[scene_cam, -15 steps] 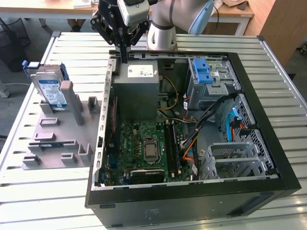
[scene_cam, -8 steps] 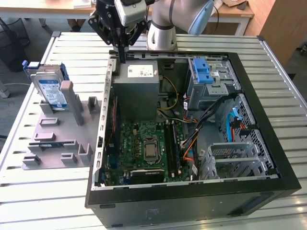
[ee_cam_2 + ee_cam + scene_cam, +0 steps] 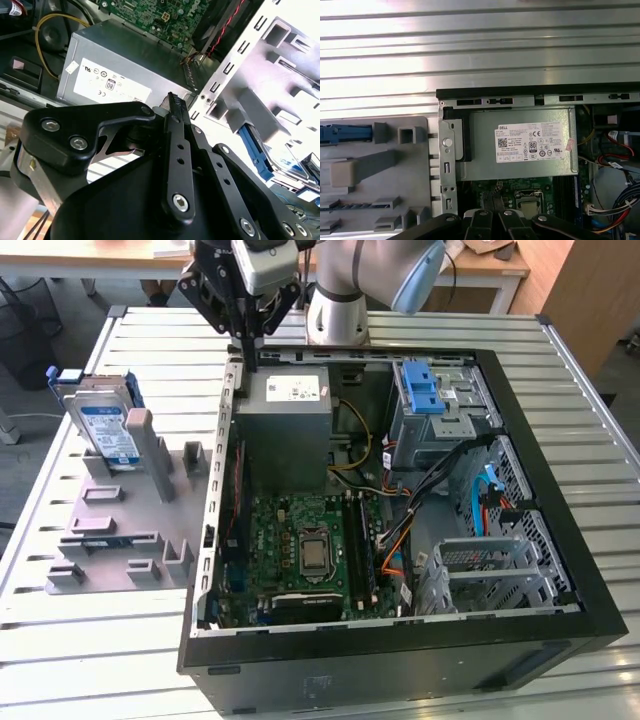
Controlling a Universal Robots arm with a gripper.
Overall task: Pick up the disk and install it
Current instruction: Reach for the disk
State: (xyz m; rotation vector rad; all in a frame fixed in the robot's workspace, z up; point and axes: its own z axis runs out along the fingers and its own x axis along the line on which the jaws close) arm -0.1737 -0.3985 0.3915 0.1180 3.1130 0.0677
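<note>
Exterior view, disk [image 3: 108, 432] upright in rack [image 3: 120, 525] (grey)

Slatted metal table [image 3: 95, 665] under my work. Directly on it: open black PC case [image 3: 400, 658], side panel off, & a grey holder rack [image 3: 130, 512] just beside it, exterior view's left.

Exterior view high, overlooking case [image 3: 400, 650]; both wrist views near power supply [image 3: 520, 145].

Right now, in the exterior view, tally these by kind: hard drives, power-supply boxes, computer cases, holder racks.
Silver hard drive in blue plastic frame: 1
Grey metal power-supply box: 1
Open black metal computer case: 1
Grey plastic holder rack: 1
Total: 4
</note>
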